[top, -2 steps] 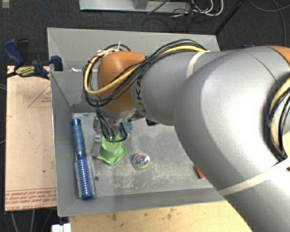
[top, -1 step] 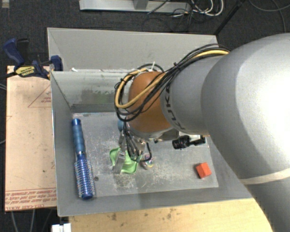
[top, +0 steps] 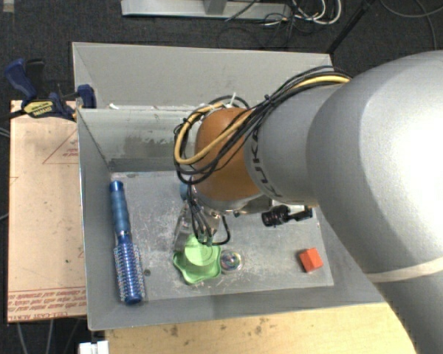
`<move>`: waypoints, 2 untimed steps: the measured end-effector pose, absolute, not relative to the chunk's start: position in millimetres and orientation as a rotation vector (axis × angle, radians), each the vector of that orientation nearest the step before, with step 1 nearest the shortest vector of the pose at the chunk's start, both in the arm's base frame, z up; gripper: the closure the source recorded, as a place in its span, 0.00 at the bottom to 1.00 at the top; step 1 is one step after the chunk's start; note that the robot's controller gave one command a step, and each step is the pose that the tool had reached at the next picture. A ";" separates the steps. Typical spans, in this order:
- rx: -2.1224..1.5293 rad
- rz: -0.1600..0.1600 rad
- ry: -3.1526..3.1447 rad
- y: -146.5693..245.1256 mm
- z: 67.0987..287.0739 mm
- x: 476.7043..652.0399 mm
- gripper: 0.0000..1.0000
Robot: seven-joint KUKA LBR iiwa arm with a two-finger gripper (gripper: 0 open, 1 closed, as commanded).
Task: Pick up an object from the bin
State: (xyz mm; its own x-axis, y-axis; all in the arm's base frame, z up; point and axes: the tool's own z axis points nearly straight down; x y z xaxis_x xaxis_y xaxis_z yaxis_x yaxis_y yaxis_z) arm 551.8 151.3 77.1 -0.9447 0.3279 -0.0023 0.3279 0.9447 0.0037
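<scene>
My arm: the big grey metal arm (top: 369, 168) crosses the bin on the side away from the blue brush. Its rounded orange wrist cover (top: 218, 157), looped with black and yellow cables, sits beyond the brush's handle end and to the right.

Bin: the grey metal bin (top: 133, 135) has sloped walls and a scuffed flat floor. The brush lies along its left wall.

Brush: the blue plastic hairbrush (top: 124, 243) has a long straight handle and a round bristled head. It lies lengthwise, with the bristled head toward the near wall.

My gripper: my gripper (top: 196, 234) hangs below the orange cover, right of the brush's head and well apart from it. It is low, right at the green thing's upper edge. I cannot tell whether it is open or closed, or whether it has hold of anything.

Green thing: the pale green, soft-looking lump (top: 198, 264) lies on the floor right of the brush's head.

Black thing: a small black object (top: 284, 215) lies further right of the brush, at my arm's edge. I cannot tell what it is.

Orange block: the small orange block (top: 308, 259) is furthest from the brush, near the right wall.

Round thing: a small clear roundish piece (top: 231, 261) lies just beside the green lump, on the side away from the brush.
</scene>
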 end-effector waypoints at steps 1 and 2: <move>0.201 0.008 3.125 160.1 75.1 550.6 1.00; 0.203 0.003 3.134 158.4 70.3 547.3 0.00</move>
